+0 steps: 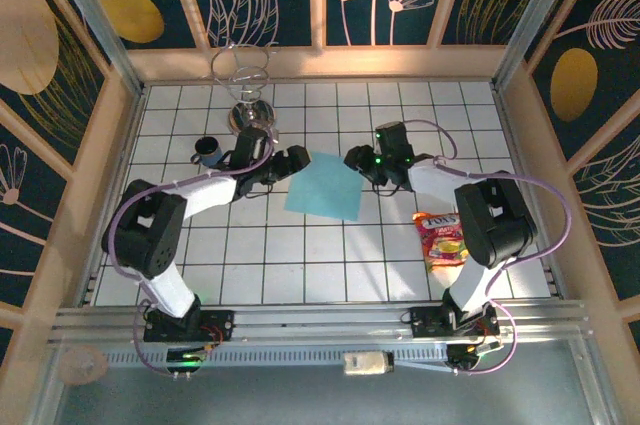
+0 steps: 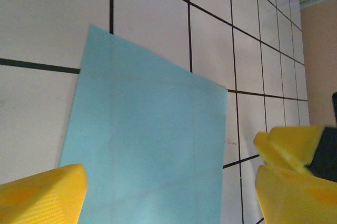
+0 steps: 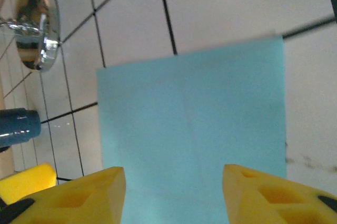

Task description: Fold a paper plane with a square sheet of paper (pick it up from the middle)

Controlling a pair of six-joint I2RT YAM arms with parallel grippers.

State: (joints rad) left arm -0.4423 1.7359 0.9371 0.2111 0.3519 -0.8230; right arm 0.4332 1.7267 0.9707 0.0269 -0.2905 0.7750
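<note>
Sheet [image 1: 323, 186]: blue square, flat on tiles [image 1: 300, 255], centre of frame, unfolded
Left gripper [image 1: 297, 160]: at sheet's left edge, jaws apart, empty
Right gripper [image 1: 357, 159]: at opposite edge, jaws apart, empty
Nearer arm: neither

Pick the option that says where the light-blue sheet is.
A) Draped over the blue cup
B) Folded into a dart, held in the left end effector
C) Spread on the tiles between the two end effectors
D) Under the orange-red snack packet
C: the square sheet of paper lies spread on the tiled table between the left end effector and the right end effector, apart from the snack packet.
</note>
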